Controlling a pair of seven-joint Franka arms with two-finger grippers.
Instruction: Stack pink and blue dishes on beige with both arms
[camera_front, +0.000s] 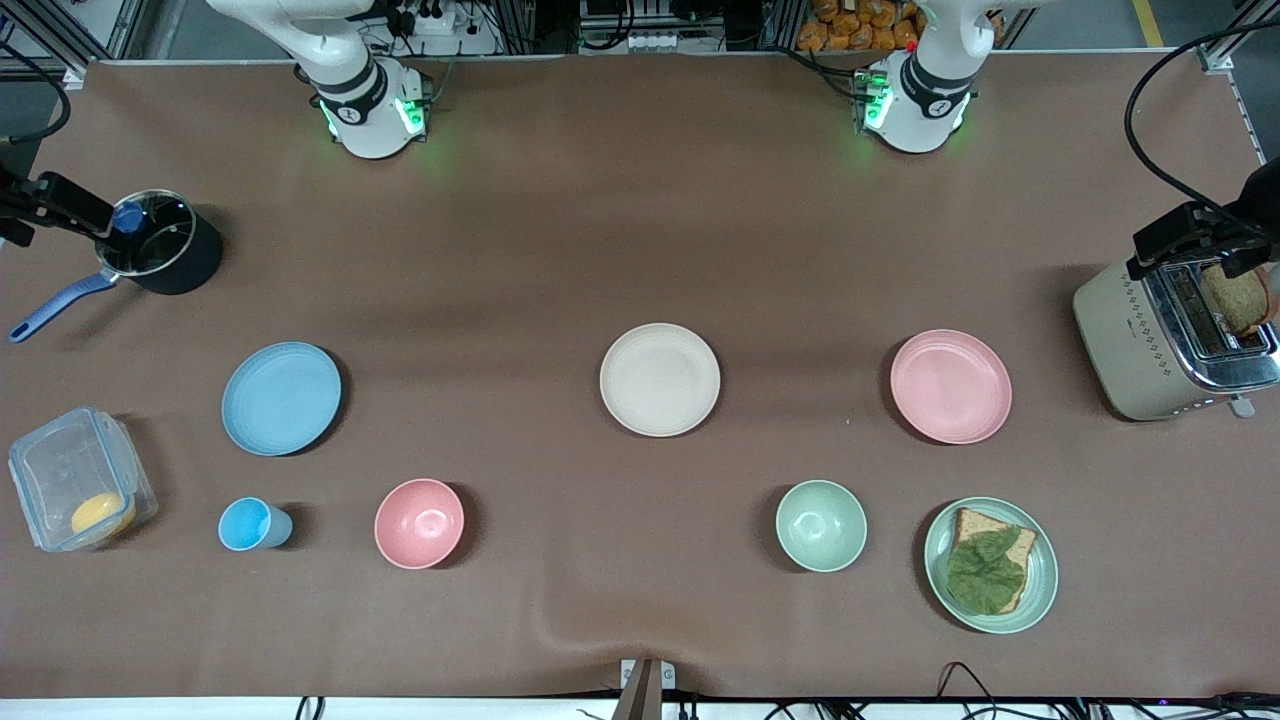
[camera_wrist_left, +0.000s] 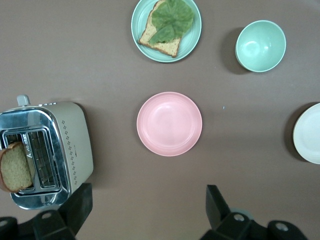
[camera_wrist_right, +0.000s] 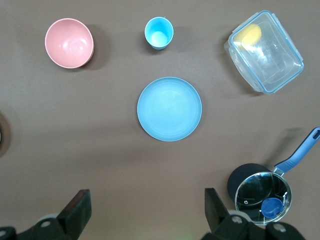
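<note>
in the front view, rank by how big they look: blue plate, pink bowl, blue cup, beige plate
1. blue plate and beige plate: look alike, no ranking between them
2. pink bowl
3. blue cup

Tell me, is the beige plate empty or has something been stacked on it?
Empty. The beige plate shows a bare top; the pink plate and blue plate lie apart on the table.

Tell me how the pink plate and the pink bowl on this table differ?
The pink plate is flat with a shallow rim; the pink bowl is deeper with raised sides. The plate looks wider across than the bowl. The plate lies toward the left arm's end of the table, beside the toaster; the bowl sits toward the right arm's end, nearer the front camera, beside the blue cup. Both are round, matte pink, empty and untouched.
</note>
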